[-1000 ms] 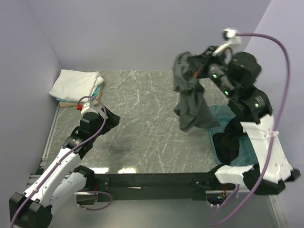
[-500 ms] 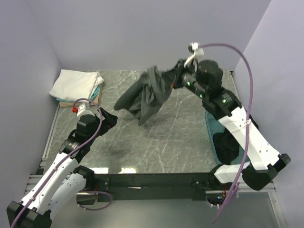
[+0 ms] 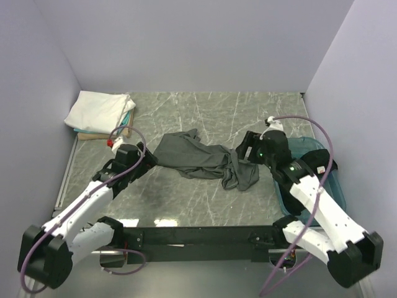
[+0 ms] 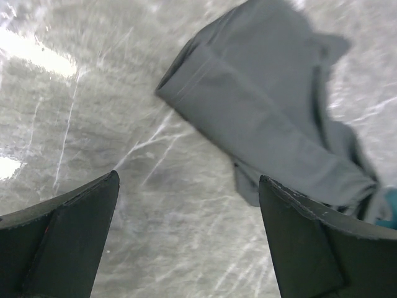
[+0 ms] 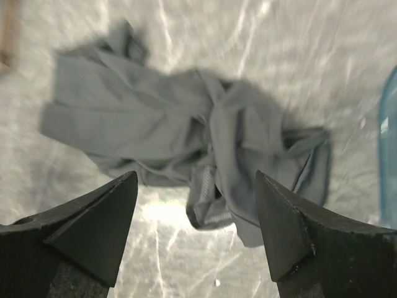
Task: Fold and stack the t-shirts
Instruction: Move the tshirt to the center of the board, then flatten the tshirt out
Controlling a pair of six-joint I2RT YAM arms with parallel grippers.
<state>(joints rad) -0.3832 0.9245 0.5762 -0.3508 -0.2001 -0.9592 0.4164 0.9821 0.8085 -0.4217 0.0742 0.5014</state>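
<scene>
A dark charcoal-grey t-shirt (image 3: 201, 161) lies crumpled in a long heap across the middle of the table. My right gripper (image 3: 245, 149) hovers just right of its bunched end, open and empty; in the right wrist view the shirt (image 5: 186, 130) lies ahead of the spread gripper (image 5: 195, 175). My left gripper (image 3: 144, 155) is open at the shirt's left end. In the left wrist view a hemmed edge of the shirt (image 4: 279, 124) lies beyond the gripper (image 4: 187, 178). A folded white t-shirt (image 3: 98, 110) tops a teal one (image 3: 129, 118) at the back left.
A teal plastic bin (image 3: 307, 146) stands at the right edge, mostly hidden by my right arm; its rim (image 5: 389, 155) shows in the right wrist view. Purple walls close the table at the back and on both sides. Bare marble (image 3: 205, 198) lies in front of the shirt.
My right arm swung the grey shirt from high at the back right down to the table's middle and let it go, opening its jaws. My left arm reached slightly towards the shirt.
</scene>
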